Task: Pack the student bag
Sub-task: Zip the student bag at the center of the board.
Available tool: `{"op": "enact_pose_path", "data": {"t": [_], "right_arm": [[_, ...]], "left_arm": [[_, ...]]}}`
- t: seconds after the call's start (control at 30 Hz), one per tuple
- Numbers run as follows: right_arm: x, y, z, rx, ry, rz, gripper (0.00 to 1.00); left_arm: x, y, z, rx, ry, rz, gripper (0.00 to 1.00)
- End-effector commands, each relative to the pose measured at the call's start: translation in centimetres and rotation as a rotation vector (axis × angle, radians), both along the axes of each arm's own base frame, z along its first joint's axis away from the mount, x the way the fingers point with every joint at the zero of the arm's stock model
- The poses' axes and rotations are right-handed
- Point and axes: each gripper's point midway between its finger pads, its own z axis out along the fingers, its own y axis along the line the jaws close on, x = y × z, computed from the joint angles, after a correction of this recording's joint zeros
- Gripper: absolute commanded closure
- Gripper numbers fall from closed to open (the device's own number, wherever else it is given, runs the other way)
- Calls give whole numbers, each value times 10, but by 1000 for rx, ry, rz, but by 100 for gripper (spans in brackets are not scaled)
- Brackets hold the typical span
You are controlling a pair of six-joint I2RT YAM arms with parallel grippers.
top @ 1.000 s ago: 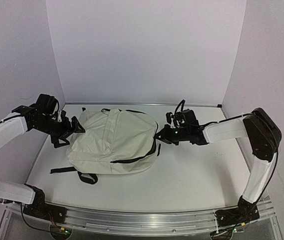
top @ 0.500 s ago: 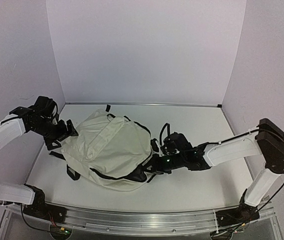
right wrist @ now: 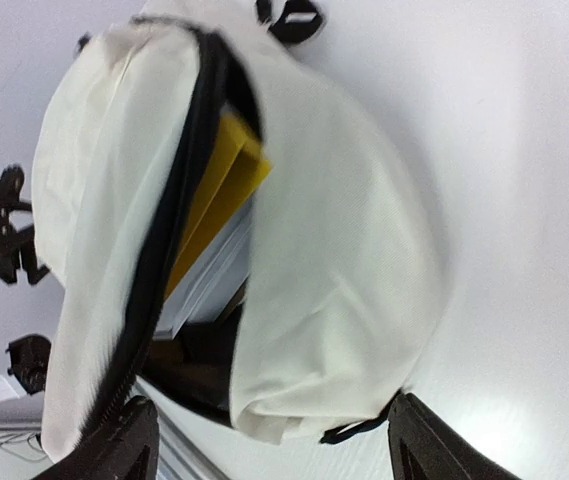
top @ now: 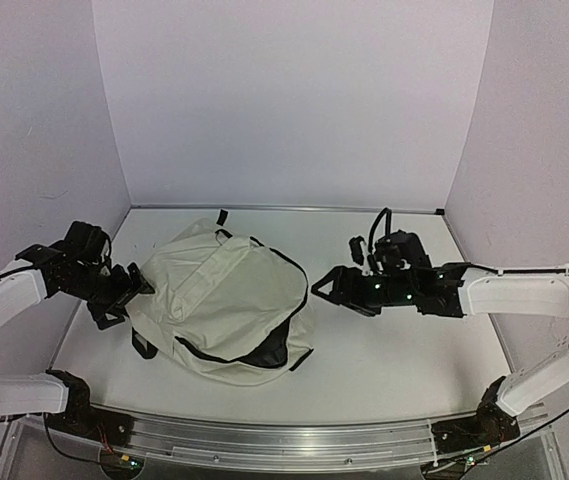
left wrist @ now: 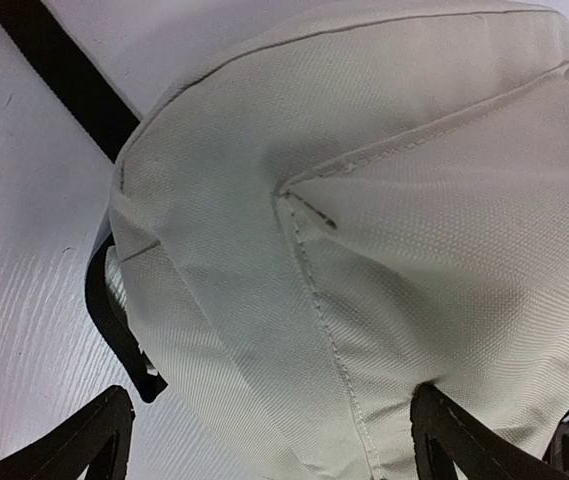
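Note:
The student bag (top: 226, 290), cream with black zippers, lies left of the table's middle. Its zipper gapes on the near right side and shows black lining (top: 269, 352). In the right wrist view a yellow book (right wrist: 226, 180) and white papers (right wrist: 214, 275) show inside the bag (right wrist: 334, 250). My left gripper (top: 119, 298) stands open at the bag's left side, and its fabric (left wrist: 364, 200) bulges between the wide fingers (left wrist: 94, 440). My right gripper (top: 326, 285) is open just right of the bag, holding nothing.
Black straps trail from the bag at its near left (top: 144, 345) and a loop sticks out at its far end (top: 221, 216). White walls close in the back and both sides. A metal rail (top: 284, 435) runs along the near edge.
My right gripper has opened, let go of the bag's edge and drawn back to the right. The bag has settled with its zipper gaping. The left gripper has shifted slightly nearer.

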Motion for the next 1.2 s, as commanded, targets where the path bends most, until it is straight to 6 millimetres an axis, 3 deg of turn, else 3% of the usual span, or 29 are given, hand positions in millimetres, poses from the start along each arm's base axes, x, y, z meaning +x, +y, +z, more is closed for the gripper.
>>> {"op": "enact_pose_path", "data": {"t": [0.0,0.13,0.4,0.6,0.93,1.17], "right_arm": [[34,-7,41,-26,-137,14,18],[73,6,58,-36,-200,41,23],[119,67,43,-67,-251,224,43],[132,102,45,-18,-291,350,47],[136,143,29,47,-278,467,54],[138,163,29,74,-287,496,60]], "left_arm": [[23,-9,27,-96,-154,32,11],[33,-6,48,-75,-239,26,14],[47,5,73,74,-283,-31,2],[58,1,92,97,-338,-81,0],[69,-9,89,67,-330,-107,0],[72,-11,91,69,-330,-122,0]]}}
